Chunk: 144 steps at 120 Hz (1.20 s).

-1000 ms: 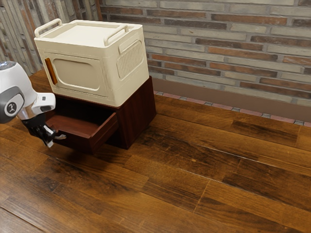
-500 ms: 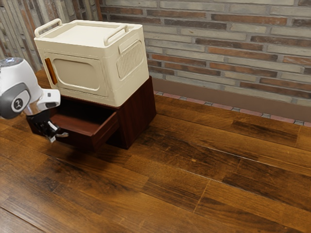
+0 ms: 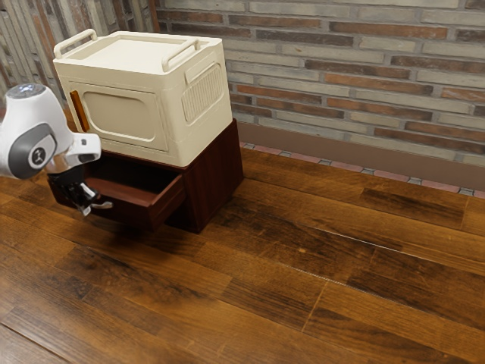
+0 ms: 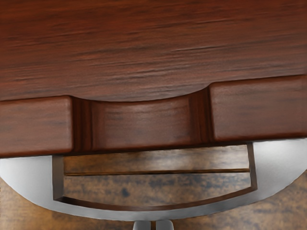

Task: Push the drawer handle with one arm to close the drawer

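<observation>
With nothing gripped, the fingers (image 4: 160,225) stand nearly together, and the handle (image 4: 153,215) lies just ahead of them, its long axis crosswise, the open drawer (image 4: 259,110) beyond, so the push should run straight inward.

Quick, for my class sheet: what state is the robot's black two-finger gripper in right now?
Black two-finger gripper: closed, fingertips side by side, gripping nothing, just at the curved silver-grey drawer handle.

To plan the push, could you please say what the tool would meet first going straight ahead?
Probably the handle, close by the tool, though depth is unclear and it might just slip past.
</observation>
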### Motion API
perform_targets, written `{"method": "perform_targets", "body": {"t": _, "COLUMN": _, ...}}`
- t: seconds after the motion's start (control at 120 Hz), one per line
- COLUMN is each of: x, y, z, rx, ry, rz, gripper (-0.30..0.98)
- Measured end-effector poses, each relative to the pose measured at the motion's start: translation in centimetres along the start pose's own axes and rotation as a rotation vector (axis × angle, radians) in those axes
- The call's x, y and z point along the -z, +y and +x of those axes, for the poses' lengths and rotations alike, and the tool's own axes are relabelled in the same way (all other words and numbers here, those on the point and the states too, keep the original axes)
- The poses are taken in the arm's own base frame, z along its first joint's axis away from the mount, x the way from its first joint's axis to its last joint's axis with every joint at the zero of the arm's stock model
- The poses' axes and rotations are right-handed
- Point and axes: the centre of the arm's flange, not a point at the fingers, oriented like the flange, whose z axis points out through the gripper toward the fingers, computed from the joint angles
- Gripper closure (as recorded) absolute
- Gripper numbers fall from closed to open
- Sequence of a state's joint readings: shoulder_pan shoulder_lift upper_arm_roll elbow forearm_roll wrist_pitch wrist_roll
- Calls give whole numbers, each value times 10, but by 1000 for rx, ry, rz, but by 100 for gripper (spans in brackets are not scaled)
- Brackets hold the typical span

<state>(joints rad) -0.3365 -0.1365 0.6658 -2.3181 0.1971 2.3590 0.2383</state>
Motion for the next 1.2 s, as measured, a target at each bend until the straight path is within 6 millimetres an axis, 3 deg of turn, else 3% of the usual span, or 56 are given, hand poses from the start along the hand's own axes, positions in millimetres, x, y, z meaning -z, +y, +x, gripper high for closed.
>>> {"method": "perform_targets", "body": {"t": 0.8, "x": 0, "y": -3, "z": 52, "rx": 33, "ry": 15, "rz": 43, "gripper": 79}}
{"method": "perform_targets", "body": {"t": 1.2, "x": -10, "y": -4, "z": 71, "rx": 48, "ry": 7, "rz": 59, "gripper": 79}}
